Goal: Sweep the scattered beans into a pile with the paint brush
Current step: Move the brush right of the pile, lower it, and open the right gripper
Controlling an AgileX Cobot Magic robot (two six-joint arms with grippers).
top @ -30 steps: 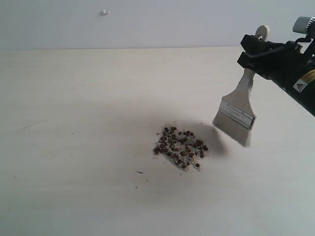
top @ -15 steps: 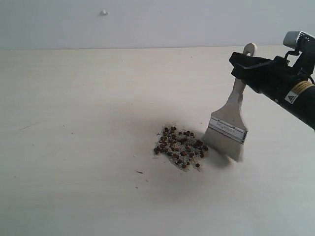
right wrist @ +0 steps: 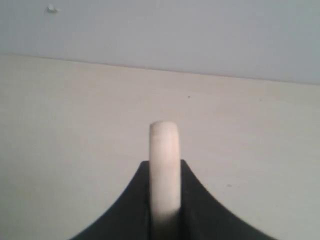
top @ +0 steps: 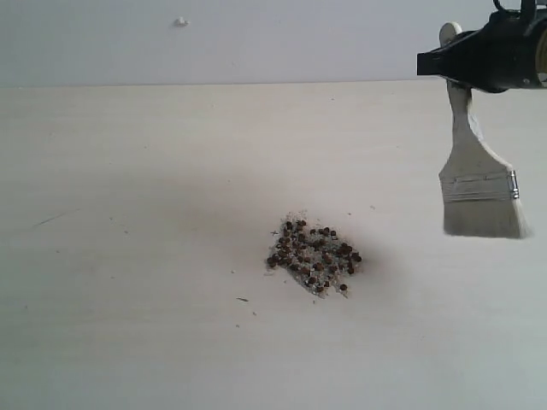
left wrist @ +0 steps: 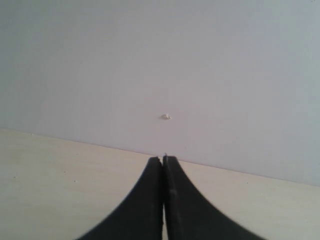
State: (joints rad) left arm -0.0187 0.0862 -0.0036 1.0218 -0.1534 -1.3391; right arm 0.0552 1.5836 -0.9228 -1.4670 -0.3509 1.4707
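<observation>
**Brush hanging clear of the bean pile**

The right tool (top: 449, 67) is clenching the pale wooden-handled, silver-ferruled flat paint brush (top: 479, 192), bristles pointing down. The small dark reddish-brown beans (top: 313, 259) are lying piled on the pale tabletop (top: 128, 171), well apart from it. The left tool (left wrist: 163, 172) is sitting pinched together, empty.

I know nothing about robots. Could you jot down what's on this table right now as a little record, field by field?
Surface: pale wooden table
Beans: tiny dark reddish-brown beans mixed with whitish grains, gathered in one compact pile near the middle
Tool: wide flat paint brush with pale wooden handle and silver ferrule, hanging bristles down, right of the pile, not touching it
Right gripper: black, shut on the brush handle
Left gripper: shut, holding nothing, seen only in its own wrist view
</observation>
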